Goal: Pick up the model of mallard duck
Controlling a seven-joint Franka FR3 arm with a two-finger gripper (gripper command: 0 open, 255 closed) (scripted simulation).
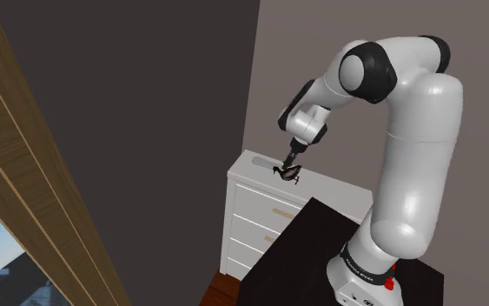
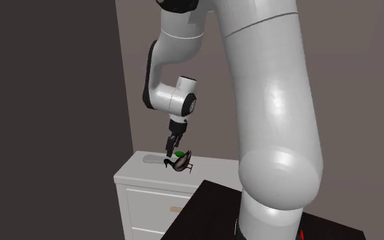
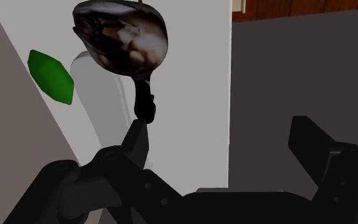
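The duck model (image 1: 286,171) is dark brown and glossy, with a green patch (image 3: 50,75) beside its body. It stands on top of a white dresser (image 1: 260,209) near the wall. In the wrist view the duck's body (image 3: 120,38) lies ahead of one finger (image 3: 136,143), and a thin dark part of it reaches down to that fingertip. My gripper (image 3: 225,143) is open with its fingers wide apart, and the duck is not between them. In the second exterior view the gripper (image 2: 171,148) hangs just above the duck (image 2: 182,162).
A flat grey oblong thing (image 2: 157,159) lies on the dresser top (image 2: 132,174) beside the duck, toward the wall corner. The black stand (image 1: 312,243) butts against the dresser. A wooden panel (image 1: 25,174) slants along the shoulder view's left. Brown floor shows below.
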